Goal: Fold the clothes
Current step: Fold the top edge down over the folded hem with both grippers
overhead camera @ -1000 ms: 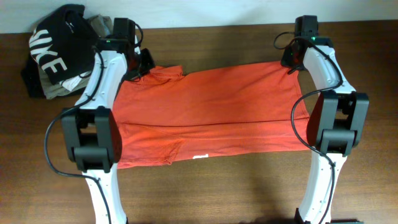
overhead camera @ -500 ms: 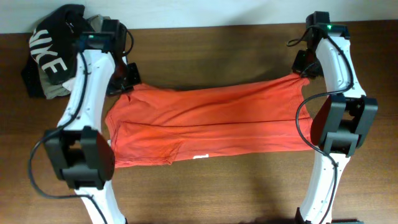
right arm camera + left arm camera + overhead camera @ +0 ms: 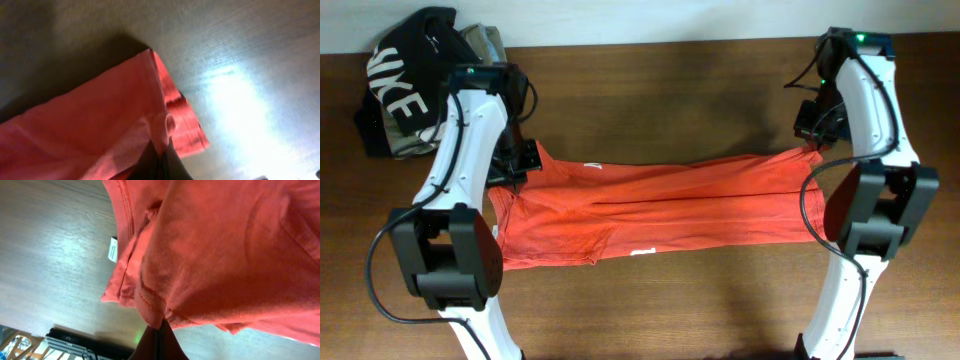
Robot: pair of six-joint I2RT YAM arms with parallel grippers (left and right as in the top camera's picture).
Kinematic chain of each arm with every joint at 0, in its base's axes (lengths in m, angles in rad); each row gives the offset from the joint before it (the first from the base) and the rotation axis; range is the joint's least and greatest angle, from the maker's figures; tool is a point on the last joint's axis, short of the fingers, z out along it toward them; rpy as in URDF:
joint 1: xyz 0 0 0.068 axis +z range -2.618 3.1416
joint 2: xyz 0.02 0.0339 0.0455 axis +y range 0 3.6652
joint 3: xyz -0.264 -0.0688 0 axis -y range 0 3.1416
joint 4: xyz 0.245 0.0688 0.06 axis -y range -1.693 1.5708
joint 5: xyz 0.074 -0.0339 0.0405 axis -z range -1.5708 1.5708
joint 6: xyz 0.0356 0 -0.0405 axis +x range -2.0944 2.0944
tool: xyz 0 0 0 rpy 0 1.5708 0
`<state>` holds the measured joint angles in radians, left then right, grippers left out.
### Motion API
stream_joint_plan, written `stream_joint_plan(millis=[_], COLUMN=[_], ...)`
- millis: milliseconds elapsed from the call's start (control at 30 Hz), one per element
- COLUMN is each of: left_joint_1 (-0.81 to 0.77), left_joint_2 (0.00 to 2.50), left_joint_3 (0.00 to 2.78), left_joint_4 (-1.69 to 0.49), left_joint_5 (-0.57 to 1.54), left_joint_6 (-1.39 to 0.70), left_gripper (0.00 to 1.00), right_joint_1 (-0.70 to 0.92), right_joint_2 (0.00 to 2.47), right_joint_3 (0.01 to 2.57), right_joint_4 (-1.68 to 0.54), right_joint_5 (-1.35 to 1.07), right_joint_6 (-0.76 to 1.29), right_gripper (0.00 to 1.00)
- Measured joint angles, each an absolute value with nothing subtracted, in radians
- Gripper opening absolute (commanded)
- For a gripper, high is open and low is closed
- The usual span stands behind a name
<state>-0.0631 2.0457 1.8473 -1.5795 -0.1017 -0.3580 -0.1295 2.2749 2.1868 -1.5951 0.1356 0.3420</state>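
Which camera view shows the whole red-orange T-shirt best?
The overhead view: the T-shirt shows there almost in full, from end to end. The left wrist view shows only its collar end with the white label; the right wrist view shows only one pinched corner.

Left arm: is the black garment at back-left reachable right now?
Probably not yet. The left gripper is shut on the collar end of the T-shirt, so it's occupied. The black garment lies close by, nothing visibly between them; it would have to let go first.
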Motion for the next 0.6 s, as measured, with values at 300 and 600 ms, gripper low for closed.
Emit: stream_joint_plan(millis=[300,600], left_joint_1=[-0.063,-0.063], left_joint_2=[2.0,1.937], left_joint_3=[1.526,1.509], left_joint_4=[-1.411,-1.486], left_joint_5=[-0.104,-0.102], left_joint_6=[-0.358,-0.358], left_gripper=[0.0,0.0], right_joint_1=[-0.131,-0.222], right_joint_2=[2.249,2.249], right_joint_3=[2.17,1.988], right_joint_4=[-1.647,-1.57], right_joint_5=[0.146,0.14], right_joint_6=[0.344,0.344], right_gripper=[0.04,0.09])
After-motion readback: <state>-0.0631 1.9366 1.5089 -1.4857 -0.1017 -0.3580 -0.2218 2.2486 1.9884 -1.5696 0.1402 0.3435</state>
